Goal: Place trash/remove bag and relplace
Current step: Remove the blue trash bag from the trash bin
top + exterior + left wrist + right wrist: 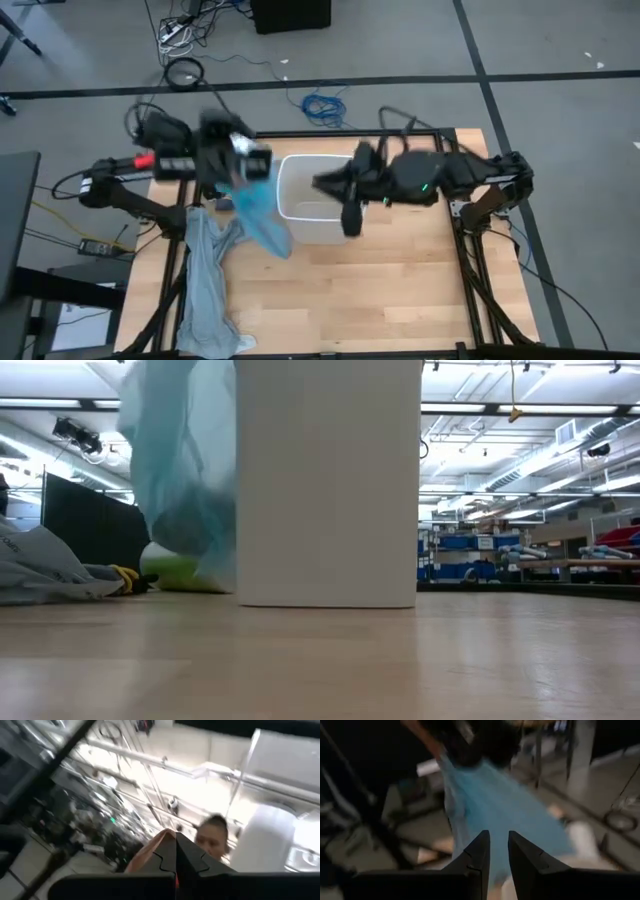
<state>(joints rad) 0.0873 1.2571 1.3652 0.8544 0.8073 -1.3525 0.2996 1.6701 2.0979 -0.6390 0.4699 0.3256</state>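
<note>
A white bin (310, 200) stands upright at the table's middle (330, 480). Just left of it hangs the light-blue bag (262, 215) (185, 460), with my left gripper (238, 158) shut on its top. A darker lump (190, 525) shows through the bag's lower part; no trash shows apart from it. My right gripper (322, 183) is above the bin's opening, pointing toward the bag (495, 805), its fingers a little apart with nothing between them (499, 855). A limp grey liner (210, 285) lies on the table's left side. My left gripper holds the bag by its gathered top end (447, 767), seen in the right wrist view; the gripper's own body hides the fingers there. The bag hangs down below it, slanting toward the bin's left wall. I cannot tell whether its lower end (200, 575) touches the table.
A yellow-green object (170, 568) lies behind the bag at table height. Bare wood stretches from the bin to the near edge (380, 300). Cables (325, 105) lie on the floor beyond the far edge. A person (214, 837) shows in the room in the left wrist view.
</note>
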